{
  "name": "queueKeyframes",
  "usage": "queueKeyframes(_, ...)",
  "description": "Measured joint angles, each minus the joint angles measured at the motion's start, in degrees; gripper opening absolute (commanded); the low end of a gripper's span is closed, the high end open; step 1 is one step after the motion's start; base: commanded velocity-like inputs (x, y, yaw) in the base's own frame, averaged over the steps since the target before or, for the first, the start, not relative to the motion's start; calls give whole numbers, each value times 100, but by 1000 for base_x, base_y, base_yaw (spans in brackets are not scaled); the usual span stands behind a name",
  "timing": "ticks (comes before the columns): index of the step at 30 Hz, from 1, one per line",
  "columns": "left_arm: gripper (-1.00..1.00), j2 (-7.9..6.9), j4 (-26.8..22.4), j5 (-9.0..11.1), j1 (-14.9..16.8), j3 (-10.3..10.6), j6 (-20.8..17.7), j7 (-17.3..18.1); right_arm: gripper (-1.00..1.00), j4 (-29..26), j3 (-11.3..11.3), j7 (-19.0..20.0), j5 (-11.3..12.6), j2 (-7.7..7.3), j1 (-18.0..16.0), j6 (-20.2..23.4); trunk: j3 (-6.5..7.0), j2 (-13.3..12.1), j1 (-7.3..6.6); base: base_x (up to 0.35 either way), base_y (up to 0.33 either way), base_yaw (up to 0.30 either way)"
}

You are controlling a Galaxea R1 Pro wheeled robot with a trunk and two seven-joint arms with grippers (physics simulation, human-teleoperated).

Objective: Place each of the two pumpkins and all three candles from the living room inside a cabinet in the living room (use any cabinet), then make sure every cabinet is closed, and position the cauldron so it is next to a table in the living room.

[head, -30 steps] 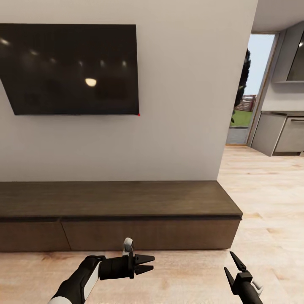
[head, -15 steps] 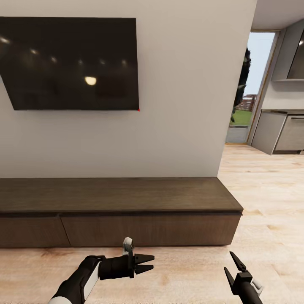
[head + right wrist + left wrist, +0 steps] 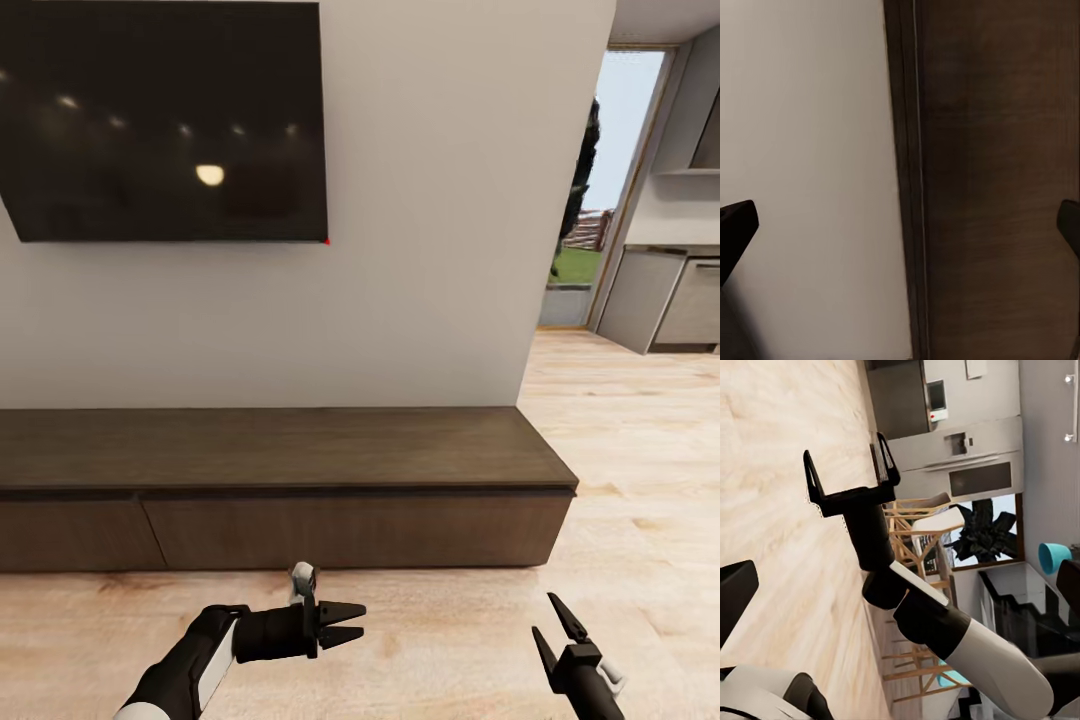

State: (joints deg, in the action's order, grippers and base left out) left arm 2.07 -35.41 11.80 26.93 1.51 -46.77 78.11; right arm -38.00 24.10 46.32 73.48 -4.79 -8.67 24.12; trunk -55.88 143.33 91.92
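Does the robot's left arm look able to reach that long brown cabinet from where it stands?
Probably yes: bare wooden floor lies between the open left gripper and the closed cabinet, with nothing in the way, though the gripper points sideways.

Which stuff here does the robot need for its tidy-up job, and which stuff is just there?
For the job:
- the cabinet, its fronts shut
- the left gripper, open and empty
- the right gripper, open and empty

Just there:
- the TV on the wall
- the wooden floor
- the grey kitchen units beyond the doorway
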Motion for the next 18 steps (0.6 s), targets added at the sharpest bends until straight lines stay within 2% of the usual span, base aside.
queueKeyframes(3,100,-2,0,0,1,0,0,0,100,3,1,275,-8,-3,0,0,-67,4,8,0,0,0)
queueKeyframes(6,100,1,0,0,2,0,0,0,100,12,1,347,-17,-4,0,0,-133,8,15,0,0,0)
queueKeyframes(15,100,-2,-83,1,-4,-4,0,18,100,18,-3,381,-23,-4,0,1,-134,9,15,1,0,0)
queueKeyframes(18,100,-2,-119,0,-6,-2,0,18,100,18,-4,381,-25,-4,0,1,-134,9,13,145,0,0)
